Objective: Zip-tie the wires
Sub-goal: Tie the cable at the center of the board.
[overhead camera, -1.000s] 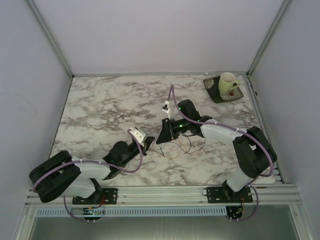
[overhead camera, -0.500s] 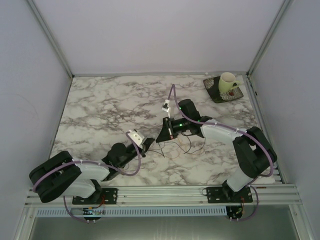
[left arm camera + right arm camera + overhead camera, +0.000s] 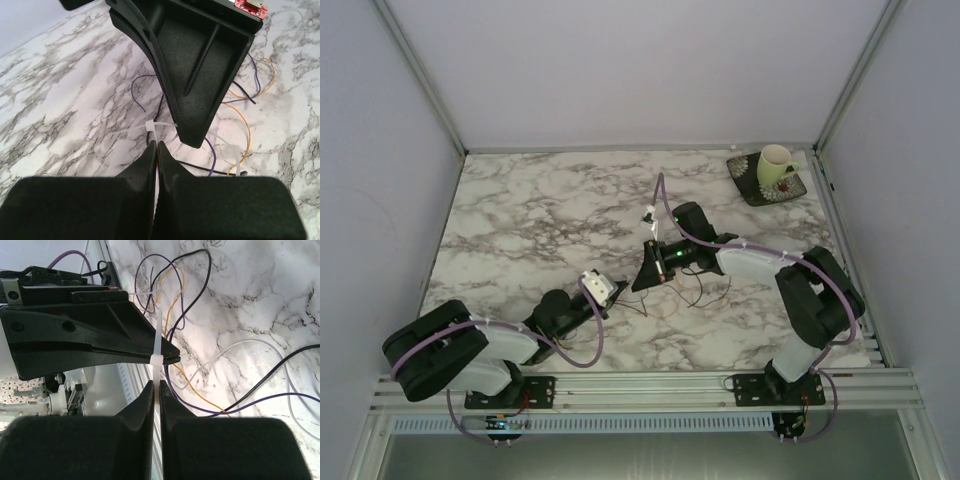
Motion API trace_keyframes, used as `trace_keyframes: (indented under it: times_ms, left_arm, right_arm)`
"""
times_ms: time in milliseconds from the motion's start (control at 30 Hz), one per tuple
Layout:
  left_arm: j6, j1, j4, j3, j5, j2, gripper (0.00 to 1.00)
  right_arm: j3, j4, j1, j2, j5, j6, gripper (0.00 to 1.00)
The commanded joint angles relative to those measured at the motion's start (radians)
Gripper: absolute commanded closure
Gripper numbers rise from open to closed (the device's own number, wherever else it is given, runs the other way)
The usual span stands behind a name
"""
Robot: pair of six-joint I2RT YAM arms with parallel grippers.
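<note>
Across the whole top view: marble table [image 3: 520, 220], white with grey veining, enclosed by pale wall panels [image 3: 620, 70].

At 7 o'clock on the near rail: base of the left arm [image 3: 470, 350], black, draped with a purple cable [image 3: 582, 340], reaching toward 1 o'clock as far as the table centre. At 5 o'clock: base of the right arm [image 3: 800, 290], folded at the elbow, then reaching toward 9 o'clock to the same spot.

At table centre: left gripper [image 3: 156, 146] and right gripper [image 3: 159, 385], meeting tip to tip at a steep angle. Left gripper fully closed, fingers pressed together with no gap, pinching a short white tail of the zip tie [image 3: 159, 340] at the very tips. Right gripper likewise fully closed, with the tie's strap entering between its fingertips.

At 1 o'clock, in the far right corner, well apart from both arms: dark square plate [image 3: 752, 188] with a floral print, carrying an upright pale yellow-green mug [image 3: 775, 165].

Just off centre toward 4 o'clock, on the marble under and beside the right gripper: the wires [image 3: 175, 295], thin loose strands in open loops and curls. Purple, orange, black and white in the wrist views; dark and hair-thin from above. Several strands crossing behind the strap; cannot tell whether any are enclosed by the tie.

Between the two sets of fingertips: zip tie, white, narrow. In the right wrist view, head just beside the tip of the left gripper, strap running 12 to 6 o'clock. In the left wrist view, head just above the closed fingertips, one leg passing toward 3 o'clock under the right gripper.
</note>
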Motion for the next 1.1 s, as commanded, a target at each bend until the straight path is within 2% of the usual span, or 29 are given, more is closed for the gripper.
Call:
trace_keyframes:
  times_ms: [0,667,933,1067]
  left_arm:
    - [0.036,-0.013,0.092,0.028,0.061,0.032,1.0]
    - [0.149,-0.049,-0.074,0.083,0.161,0.04,1.0]
    - [0.146,-0.057,-0.083,0.081,0.141,0.036,1.0]
    - [0.099,-0.056,-0.03,0.078,0.076,0.048,1.0]
  right_arm:
    - [0.041,0.002,0.003,0.018,0.003,-0.013,1.0]
    - [0.112,-0.101,-0.028,0.071,-0.007,-0.086,1.0]
    - [0.119,-0.125,-0.031,0.082,-0.014,-0.108,1.0]
    - [0.094,-0.125,-0.03,0.05,-0.002,-0.111,1.0]
